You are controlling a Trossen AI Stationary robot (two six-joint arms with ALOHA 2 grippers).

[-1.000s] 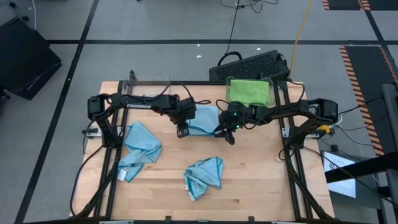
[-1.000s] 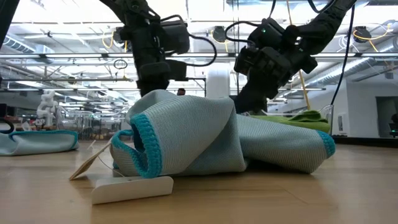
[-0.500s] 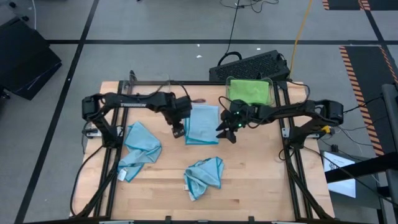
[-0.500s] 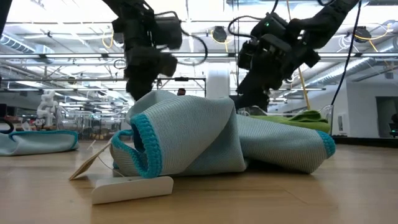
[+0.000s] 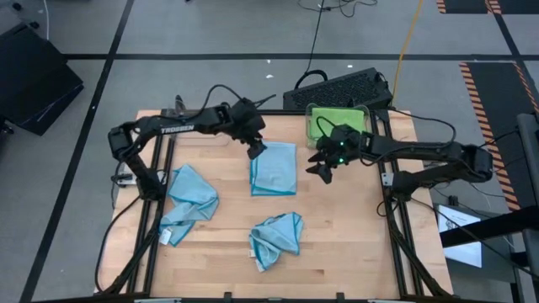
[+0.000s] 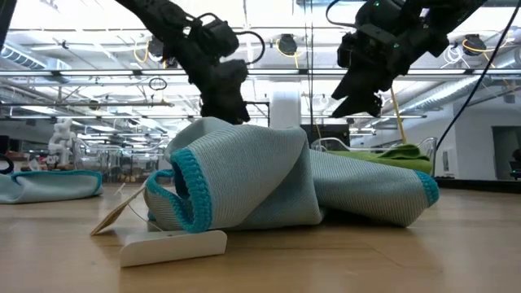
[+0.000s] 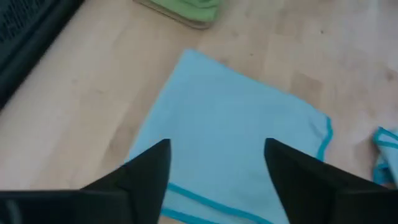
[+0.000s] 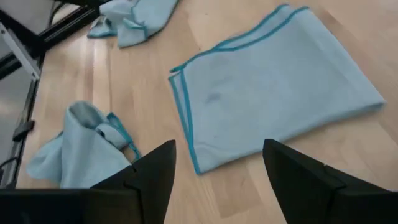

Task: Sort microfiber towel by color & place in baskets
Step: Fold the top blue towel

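Two hands [image 5: 255, 152] [image 5: 323, 171] wide, empty | folded blue towel [image 5: 274, 168] flat, long axis front-to-back

1. High view: overhead, straight down on the whole table [image 5: 337, 244].
2. Low view: tabletop height, level, close to a crumpled towel [image 6: 244, 183].
3. Wrist views: both look down, near, sharing the folded towel [image 7: 230, 143].

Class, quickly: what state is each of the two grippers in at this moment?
Left gripper: open, holding nothing, above the folded blue towel.
Right gripper: open, holding nothing, beside that towel.
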